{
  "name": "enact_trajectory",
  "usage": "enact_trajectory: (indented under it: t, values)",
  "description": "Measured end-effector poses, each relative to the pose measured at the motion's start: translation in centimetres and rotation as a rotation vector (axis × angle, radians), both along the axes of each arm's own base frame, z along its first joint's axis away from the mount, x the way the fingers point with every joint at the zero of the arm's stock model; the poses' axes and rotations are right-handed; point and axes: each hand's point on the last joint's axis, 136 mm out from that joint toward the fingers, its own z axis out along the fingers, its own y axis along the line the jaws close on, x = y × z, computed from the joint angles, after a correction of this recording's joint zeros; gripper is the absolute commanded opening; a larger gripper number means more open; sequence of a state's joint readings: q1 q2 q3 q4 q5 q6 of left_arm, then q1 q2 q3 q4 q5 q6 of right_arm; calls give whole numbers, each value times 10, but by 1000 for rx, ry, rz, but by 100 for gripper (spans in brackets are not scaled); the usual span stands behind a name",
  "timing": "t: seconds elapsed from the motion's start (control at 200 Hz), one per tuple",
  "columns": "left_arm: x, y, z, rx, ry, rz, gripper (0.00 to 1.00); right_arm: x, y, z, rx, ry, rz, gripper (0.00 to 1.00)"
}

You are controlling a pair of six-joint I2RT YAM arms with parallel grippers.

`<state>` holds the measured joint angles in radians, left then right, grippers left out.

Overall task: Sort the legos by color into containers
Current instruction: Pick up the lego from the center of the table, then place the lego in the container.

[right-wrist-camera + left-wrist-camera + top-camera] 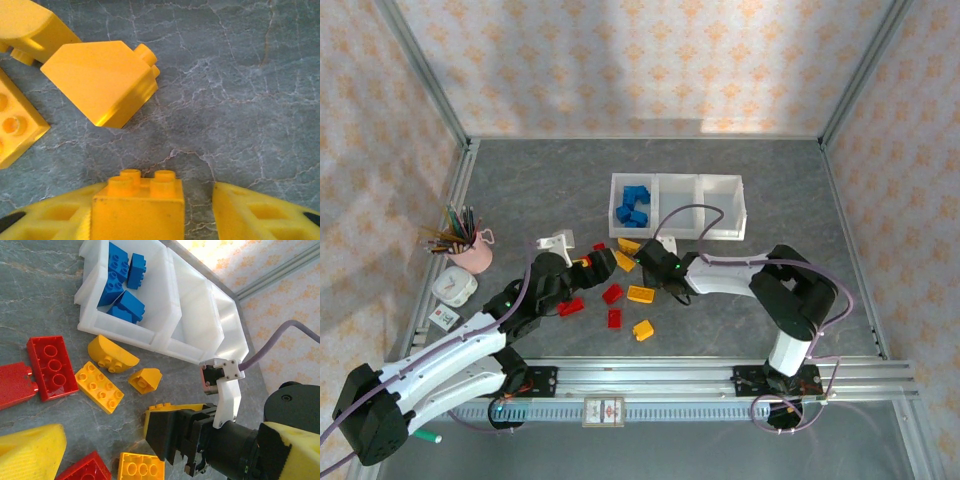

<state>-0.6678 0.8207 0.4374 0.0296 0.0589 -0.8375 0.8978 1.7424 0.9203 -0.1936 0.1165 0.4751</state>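
A yellow lego [137, 207] sits on the surface [240, 90] between the fingers of our right hand [159, 200], which is spread, with one finger clear of the brick. Blue legos [633, 206] lie in the containers' [678, 178] leftmost bin. Our left hand [610, 262] is spread and empty.

The left arm [440, 365] lay low, stretching from its base at the near left up and to the right. The left gripper [603, 262] pointed toward the middle, its yellow fingers [30, 450] spread wide. The right arm [790, 300] rose from its base, folded at the elbow and ran its forearm leftward. That put the right gripper [642, 256] close to the left one, almost tip to tip. Its yellow fingers [260, 217] were angled downward and stood apart.
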Motion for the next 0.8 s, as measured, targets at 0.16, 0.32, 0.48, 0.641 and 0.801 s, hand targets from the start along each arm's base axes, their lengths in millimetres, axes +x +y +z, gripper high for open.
enact_trajectory:
  t: [0.16, 0.32, 0.48, 0.641, 0.801]
  values:
    - [1, -1, -3, 5, 6, 0, 99, 1, 1, 1, 5, -3, -1, 36]
    - [1, -1, -4, 9, 11, 0, 99, 1, 2, 2, 7, -6, 1, 29]
    - [1, -1, -4, 8, 10, 0, 99, 2, 3, 15, 24, -23, 3, 28]
    - [3, -1, 0, 12, -3, 3, 99, 11, 5, 48, 65, -85, -7, 28]
    - [8, -2, 10, 26, -27, 4, 99, 33, -2, 83, 102, -146, -48, 28]
